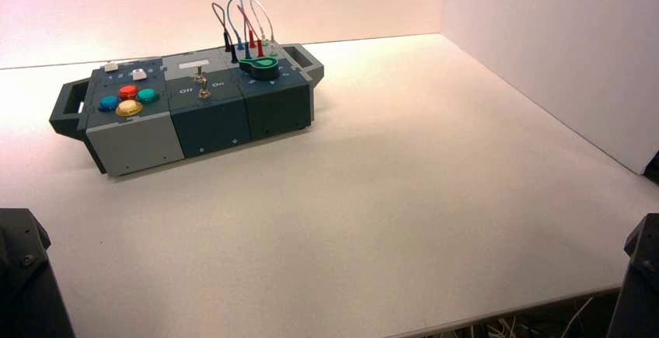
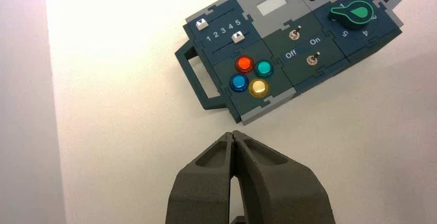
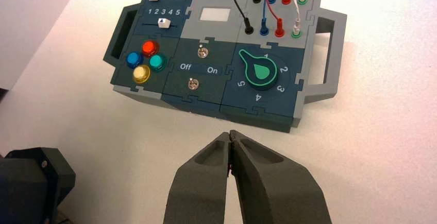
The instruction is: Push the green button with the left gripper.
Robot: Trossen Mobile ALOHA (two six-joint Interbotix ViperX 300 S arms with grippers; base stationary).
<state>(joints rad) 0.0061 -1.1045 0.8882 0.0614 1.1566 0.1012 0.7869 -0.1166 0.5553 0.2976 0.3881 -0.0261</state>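
The green button [image 1: 148, 95] is a small teal dome on the box's left end, in a cluster with red, blue and yellow buttons. In the left wrist view the green button [image 2: 264, 68] lies well beyond my left gripper [image 2: 233, 134], which is shut with its tips together over bare table, short of the box's near corner. The right wrist view shows the green button [image 3: 157, 62] too. My right gripper [image 3: 230, 134] is shut, held back from the box's front side. In the high view parts of the arms show at the table's front corners, and a dark gripper tip at the picture's top edge.
The box [image 1: 210, 116] stands at the back left, turned slightly. It bears a red button [image 2: 244, 64], blue button [image 2: 238, 82], yellow button [image 2: 258, 87], two sliders, two toggle switches [image 3: 203, 52], a green knob [image 3: 260, 73] and plugged wires [image 1: 241, 23]. A white wall [image 1: 559, 50] borders the right.
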